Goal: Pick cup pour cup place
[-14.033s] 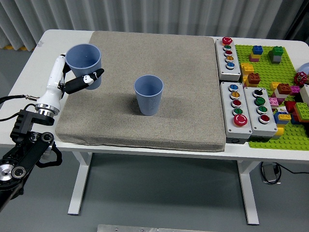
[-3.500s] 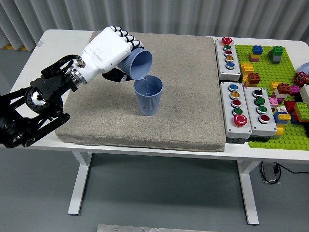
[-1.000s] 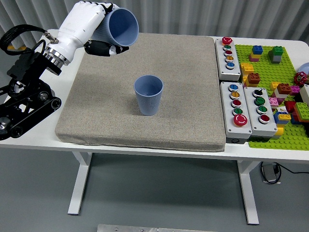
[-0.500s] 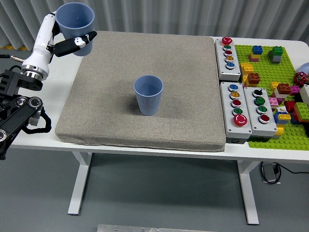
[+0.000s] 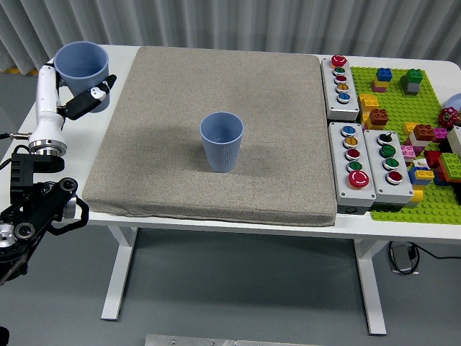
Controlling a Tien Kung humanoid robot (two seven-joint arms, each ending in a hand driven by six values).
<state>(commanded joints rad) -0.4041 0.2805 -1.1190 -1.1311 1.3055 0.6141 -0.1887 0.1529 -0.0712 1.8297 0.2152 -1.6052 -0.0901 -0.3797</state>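
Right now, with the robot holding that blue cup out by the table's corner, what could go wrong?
Two risks. The left hand holds the blue ribbed plastic cup upright over the white table, left of the grey fabric mat and close to the table's left edge; released too far out, it might tip off. Also, a black-tipped finger crosses only the cup's lower wall, so the grip may be slight and the cup could slip. The second blue cup at the mat's centre looks safely clear.

Setting: robotics test lab. Evidence: white height-adjustable table [image 5: 238, 225] on a bare grey floor, backed by grey pleated curtain [image 5: 238, 21]. Grey foam mat [image 5: 216, 130] as work surface. Right side holds three push-button control boxes [image 5: 353, 166] and a green brick baseplate [image 5: 418, 144] with loose toy bricks. Power cable [image 5: 407, 256] under table.
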